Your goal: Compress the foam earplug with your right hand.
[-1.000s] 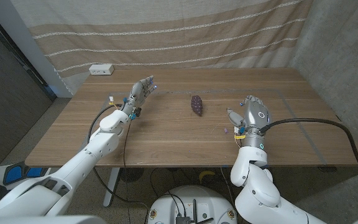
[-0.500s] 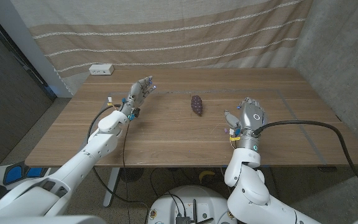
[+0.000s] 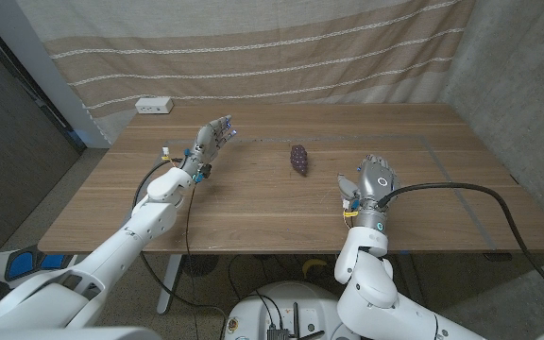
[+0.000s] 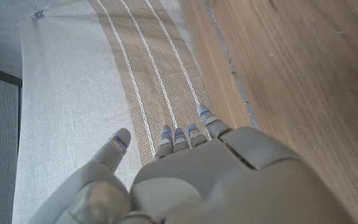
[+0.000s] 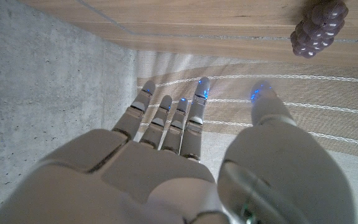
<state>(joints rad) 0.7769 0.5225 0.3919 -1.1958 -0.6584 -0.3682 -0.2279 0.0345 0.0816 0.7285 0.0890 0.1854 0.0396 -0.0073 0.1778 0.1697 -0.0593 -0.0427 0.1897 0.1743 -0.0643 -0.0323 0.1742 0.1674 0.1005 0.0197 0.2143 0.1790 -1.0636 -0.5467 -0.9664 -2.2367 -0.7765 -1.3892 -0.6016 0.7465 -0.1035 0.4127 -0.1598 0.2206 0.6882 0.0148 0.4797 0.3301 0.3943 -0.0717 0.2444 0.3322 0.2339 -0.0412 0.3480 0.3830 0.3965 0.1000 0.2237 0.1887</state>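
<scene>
Looking down on a wooden table (image 3: 253, 203) backed by a striped curtain (image 3: 253, 47), with a concrete wall (image 3: 522, 66) closing off the right side. Lying at the table's far left corner: a white power strip (image 3: 154, 106). Sitting near the middle of the table, towards the far edge: a dark purple knobbly cluster (image 3: 298, 158), showing also in the right wrist view (image 5: 319, 28) on the wood well beyond the fingertips.

Hovering over the table's near right part: the right hand (image 3: 371, 181), back towards the camera, fingers reaching up and slightly apart, thumb standing off to one side. Holding nothing between thumb and fingers, judging by the right wrist view (image 5: 185, 155). Trailing away from its wrist to the right: a black cable (image 3: 461, 189).

Reaching over the table's far left part: the left hand (image 3: 213, 139), fingers extended and spread, gripping nothing, as the left wrist view (image 4: 197, 174) also shows.

Not managing to make out the foam earplug with any certainty; possibly hidden by the right hand or too small to tell.
</scene>
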